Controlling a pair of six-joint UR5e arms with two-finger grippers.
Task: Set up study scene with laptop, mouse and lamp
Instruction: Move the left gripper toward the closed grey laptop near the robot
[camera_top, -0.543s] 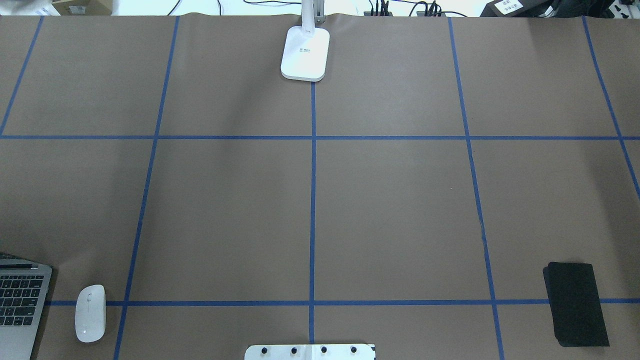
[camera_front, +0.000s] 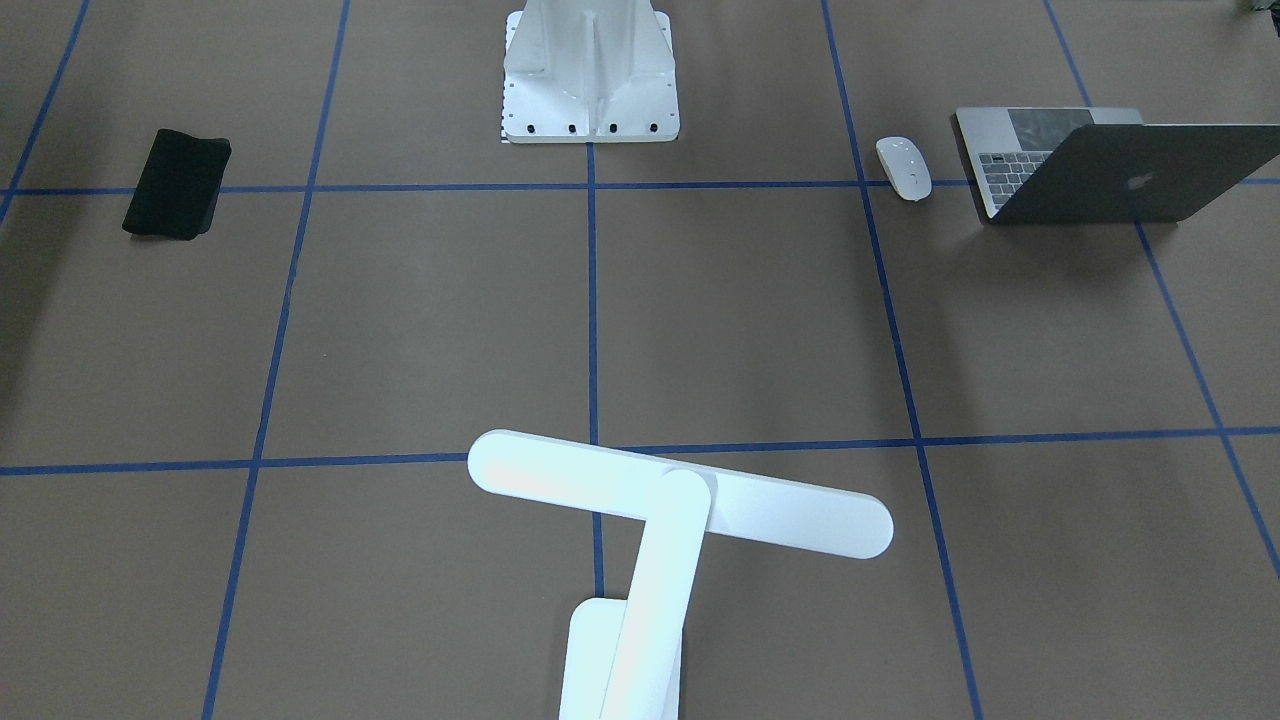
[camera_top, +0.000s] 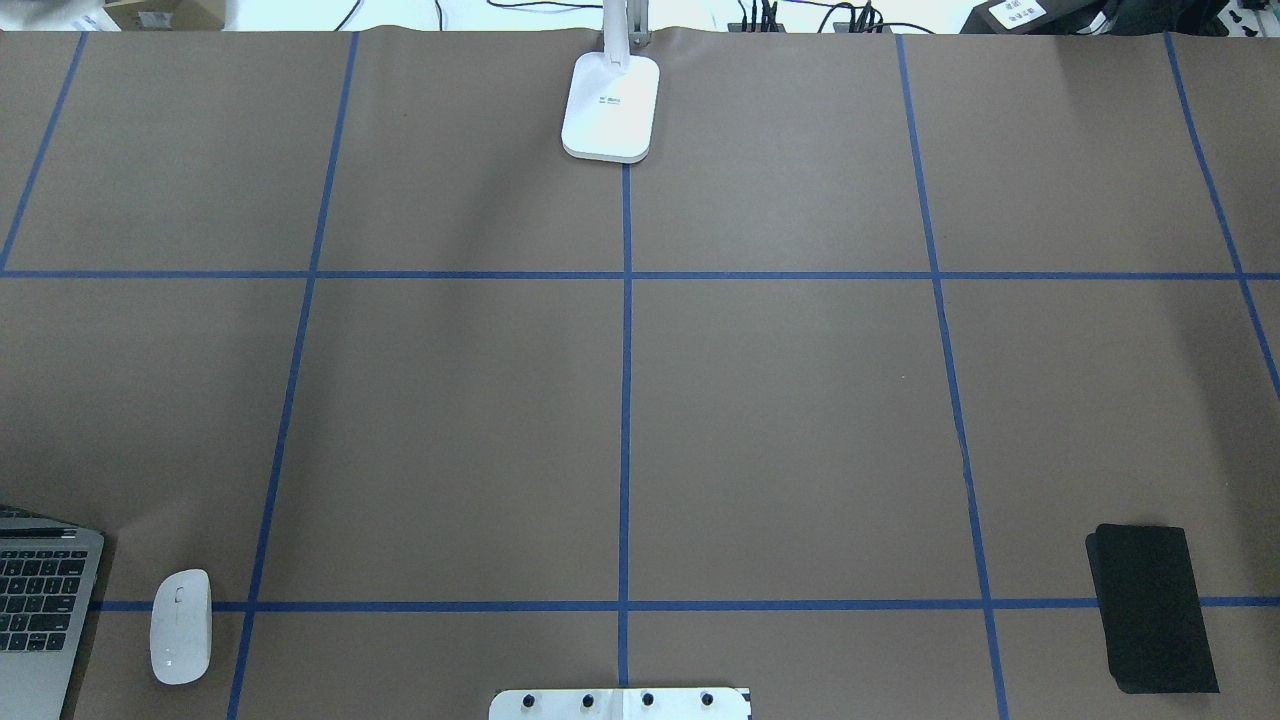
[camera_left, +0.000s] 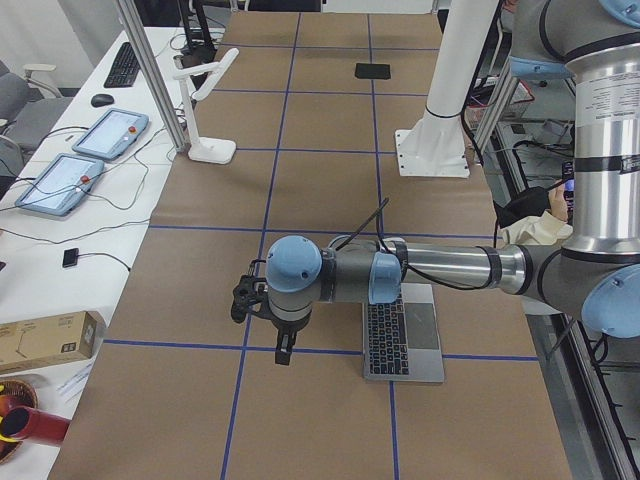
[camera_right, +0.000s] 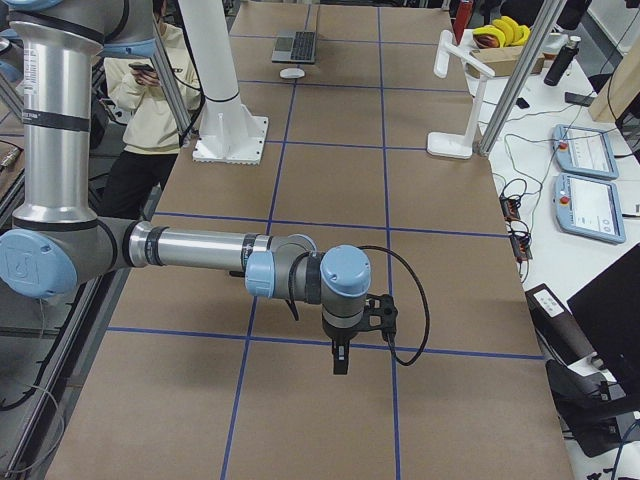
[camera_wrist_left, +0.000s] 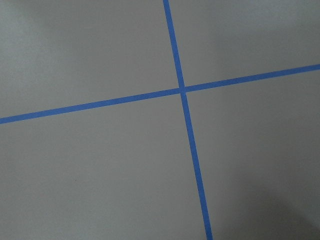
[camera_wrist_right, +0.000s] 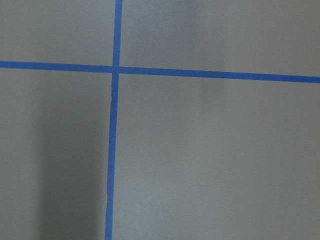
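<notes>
**A:** Three things need arranging, and I judge that none has been started. The laptop (camera_front: 1120, 170) stands open at the near corner on the robot's left. The lamp (camera_front: 680, 500) stands mid-table at the far edge. The mouse (camera_front: 904, 167) lies just beside the laptop, not touching it.

**B:** And the tools?

**A:** The left gripper (camera_left: 283, 350) hangs over bare paper near the laptop. The right gripper (camera_right: 340, 362) hangs over the table's opposite end. Only the side views show them, so I cannot tell how far either is parted. I see nothing hanging from either. Both wrist cameras show only blue tape lines (camera_wrist_left: 182, 90).

**B:** So how should it begin?

**A:** Probably with the laptop, using the left arm, since that arm is nearest. I would take it by the keyboard half, not the lid, because the hinge would likely fold under a push. I would also draw it away from the mouse, so the mouse isn't knocked aside.

**B:** Has anything changed since half a second ago?

**A:** Nothing in the overhead view. The laptop, the lamp, the mouse and the black mat (camera_top: 1150, 608) all lie exactly as they did.
</notes>
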